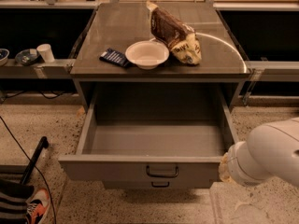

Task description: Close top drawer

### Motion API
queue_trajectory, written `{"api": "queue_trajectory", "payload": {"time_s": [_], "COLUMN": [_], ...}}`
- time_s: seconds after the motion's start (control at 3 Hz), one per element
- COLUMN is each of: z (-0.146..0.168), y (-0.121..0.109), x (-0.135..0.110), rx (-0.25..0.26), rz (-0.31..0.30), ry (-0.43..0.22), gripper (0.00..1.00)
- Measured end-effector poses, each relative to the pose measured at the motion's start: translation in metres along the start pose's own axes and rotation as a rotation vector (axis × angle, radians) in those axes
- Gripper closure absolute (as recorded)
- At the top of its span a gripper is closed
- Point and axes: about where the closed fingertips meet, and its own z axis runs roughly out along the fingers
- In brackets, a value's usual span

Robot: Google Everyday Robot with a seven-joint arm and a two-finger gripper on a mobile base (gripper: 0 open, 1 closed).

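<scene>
The top drawer (117, 168) stands wide open, front edge nearest. The end effector (224, 167) sits at its right front corner; whether it is apart or together cannot be told.

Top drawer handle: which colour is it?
Black handle, camera view; gripper at the front right corner of the drawer.

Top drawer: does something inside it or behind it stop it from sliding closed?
Nothing visible does. The top drawer is pulled out and looks empty inside. The white bowl, brown snack bag and blue packet lie on the cabinet top, above its path. The gripper is at the front panel's right end.
</scene>
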Motion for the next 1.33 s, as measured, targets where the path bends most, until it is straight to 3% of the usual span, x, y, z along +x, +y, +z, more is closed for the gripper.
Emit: {"api": "queue_trajectory", "payload": {"time_s": [0.67, 1.0, 1.33], "z": [0.023, 0.034, 0.043], "y": [0.004, -0.003, -0.013], "x": [-0.003, -0.008, -0.012], "rx": [0.01, 0.025, 0.024], "rz": [-0.014, -0.024, 0.029], "ry": [-0.01, -0.018, -0.067], "gripper": [1.0, 0.83, 0.61]}}
